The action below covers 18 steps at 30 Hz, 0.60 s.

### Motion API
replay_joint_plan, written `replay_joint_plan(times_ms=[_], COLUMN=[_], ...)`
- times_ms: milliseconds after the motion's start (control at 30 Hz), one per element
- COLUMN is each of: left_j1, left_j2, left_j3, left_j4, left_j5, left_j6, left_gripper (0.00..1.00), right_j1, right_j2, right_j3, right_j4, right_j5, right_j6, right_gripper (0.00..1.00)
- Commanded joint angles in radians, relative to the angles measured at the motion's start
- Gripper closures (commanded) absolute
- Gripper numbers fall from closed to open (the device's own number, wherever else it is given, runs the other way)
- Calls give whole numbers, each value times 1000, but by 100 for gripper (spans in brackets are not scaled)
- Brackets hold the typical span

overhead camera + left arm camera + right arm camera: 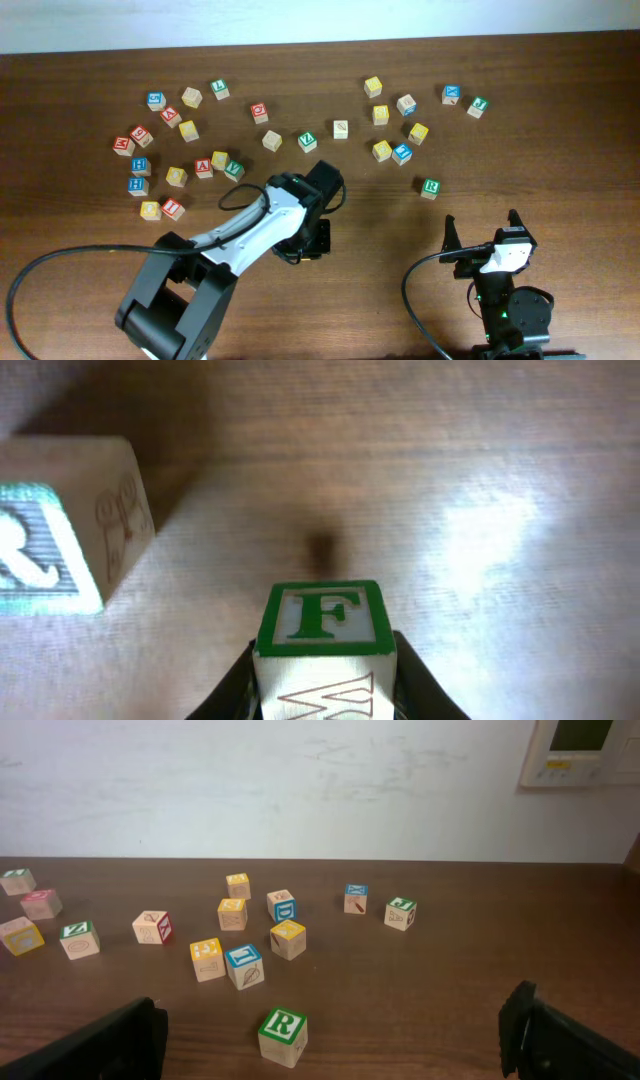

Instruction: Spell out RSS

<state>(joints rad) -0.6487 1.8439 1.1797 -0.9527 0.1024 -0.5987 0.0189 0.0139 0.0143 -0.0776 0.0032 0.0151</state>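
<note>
R cube (283, 1035) sits flat on the tabletop (440, 1000), green letter facing me. It is just ahead of my right end effector (481, 222), whose jaws stand wide with nothing between them. Well to the left of the R cube, my left end effector (325, 685) is clamped on a green F cube (322, 618), not a letter I need. Beyond the R cube lie several yellow cubes (233, 912); I cannot read which carry S. I judge these blocks light, rigid and smooth, so I'd pinch two opposite flat sides, squarely, jaws centred.
</note>
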Motion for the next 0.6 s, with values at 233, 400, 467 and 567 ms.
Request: replay_joint_plan(times_ms=[233,400,467,567], left_j1=[-4,-4,-5,-11], left_j2=[-6,-6,-6,-6], left_j3=[18,-13,-31,-65], left_j4=[-235,-306,-320,-323], left_j5=[100,102,105,150], left_j6=[70,70,76,104], left_gripper=[78,77,77,77], right_j1=[-7,-7,-7,-7], right_j2=[-8,-8,-8,-8], right_j3=[-9,-9,-9,-9], right_j4=[-2,-2,-2,-2], right_j5=[8,8,8,8], right_j6=[-4,-4,-4,-4], right_gripper=[2,2,2,2])
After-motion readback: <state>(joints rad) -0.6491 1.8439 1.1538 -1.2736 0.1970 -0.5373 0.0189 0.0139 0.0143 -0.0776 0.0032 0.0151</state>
